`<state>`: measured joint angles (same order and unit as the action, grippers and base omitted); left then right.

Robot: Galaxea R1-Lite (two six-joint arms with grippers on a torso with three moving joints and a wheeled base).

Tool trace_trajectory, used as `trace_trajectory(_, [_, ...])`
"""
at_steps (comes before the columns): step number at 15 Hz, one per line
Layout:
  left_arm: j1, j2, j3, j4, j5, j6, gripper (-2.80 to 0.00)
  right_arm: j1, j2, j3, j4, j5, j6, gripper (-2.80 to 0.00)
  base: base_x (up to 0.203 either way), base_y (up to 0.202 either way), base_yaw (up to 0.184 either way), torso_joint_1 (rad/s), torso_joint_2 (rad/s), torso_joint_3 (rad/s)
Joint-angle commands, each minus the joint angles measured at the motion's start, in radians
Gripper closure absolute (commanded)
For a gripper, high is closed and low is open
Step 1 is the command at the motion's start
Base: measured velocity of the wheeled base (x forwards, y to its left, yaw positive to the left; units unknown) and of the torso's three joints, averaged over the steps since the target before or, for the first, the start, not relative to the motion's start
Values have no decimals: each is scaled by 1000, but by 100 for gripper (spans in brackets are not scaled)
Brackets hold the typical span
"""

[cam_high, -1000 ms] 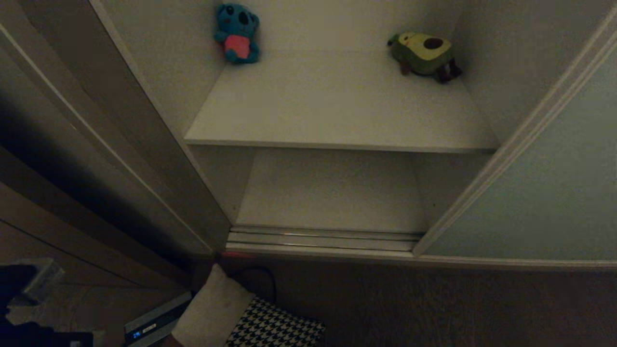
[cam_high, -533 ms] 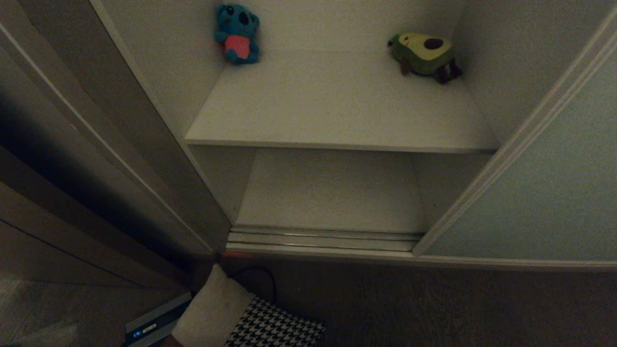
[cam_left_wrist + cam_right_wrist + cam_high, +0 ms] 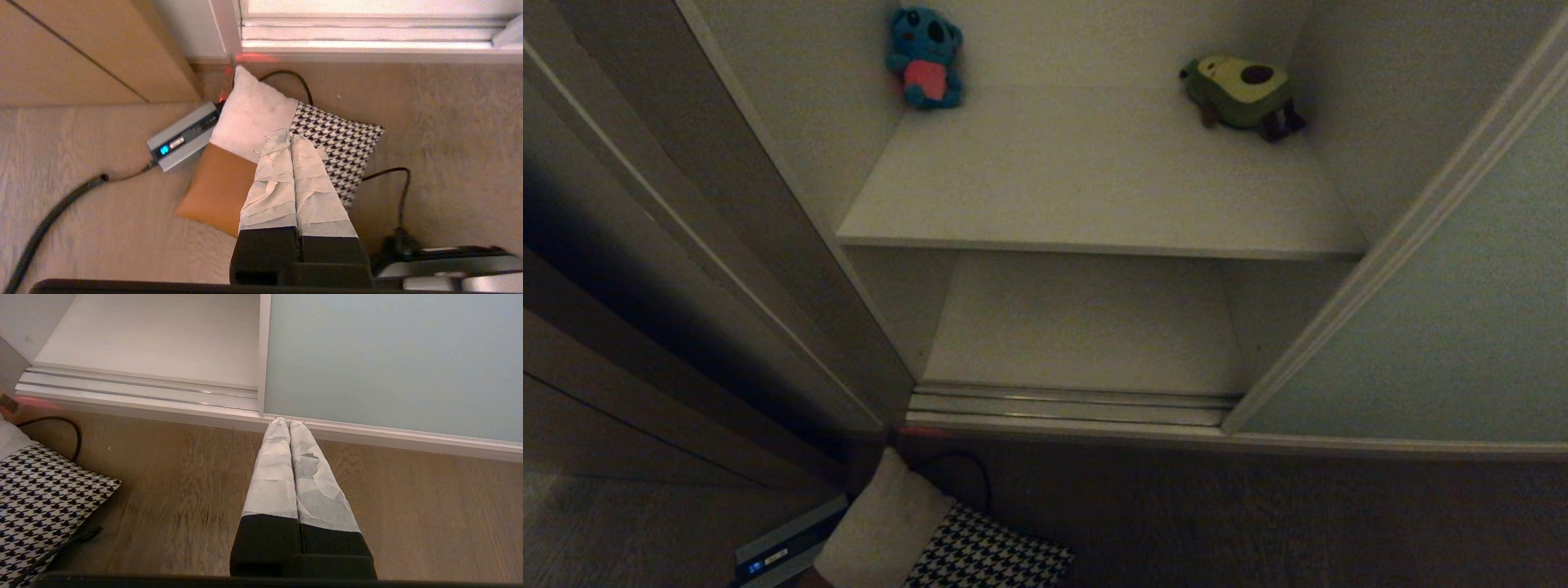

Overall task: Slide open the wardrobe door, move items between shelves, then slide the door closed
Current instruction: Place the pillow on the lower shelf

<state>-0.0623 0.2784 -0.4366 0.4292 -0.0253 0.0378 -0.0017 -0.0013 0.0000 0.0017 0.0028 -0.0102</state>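
You see the pale grey-green sliding wardrobe door (image 3: 1445, 310) slid open, square houndstooth cushion (image 3: 339, 143) on the floor before it, left end effector (image 3: 289, 136) closed above the cushion, right end effector (image 3: 286, 421) closed, empty.

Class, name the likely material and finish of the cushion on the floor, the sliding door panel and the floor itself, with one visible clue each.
Cushion: woven fabric, seemingly; printed houndstooth, a plain cream strip, and a tan patch that may be leatherette.
Sliding door panel: smooth matte pale grey-green, perhaps frosted glass or laminate; no grain shows.
Floor: wood or wood-look laminate; long grain lines.
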Motion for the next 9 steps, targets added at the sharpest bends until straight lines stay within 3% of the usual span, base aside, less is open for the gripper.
trace_trajectory(1, [37,-95,141,-90,-4,24,0,0,1,3,0,0,-1,0,0,0,0,0,0,0])
trace_trajectory(3, [52,-109,252,-217,26,23,0,0,1,3,0,0,-1,0,0,0,0,0,0,0])
trace_trajectory(9, [55,-232,392,-314,-12,34,0,0,1,3,0,0,-1,0,0,0,0,0,0,0])
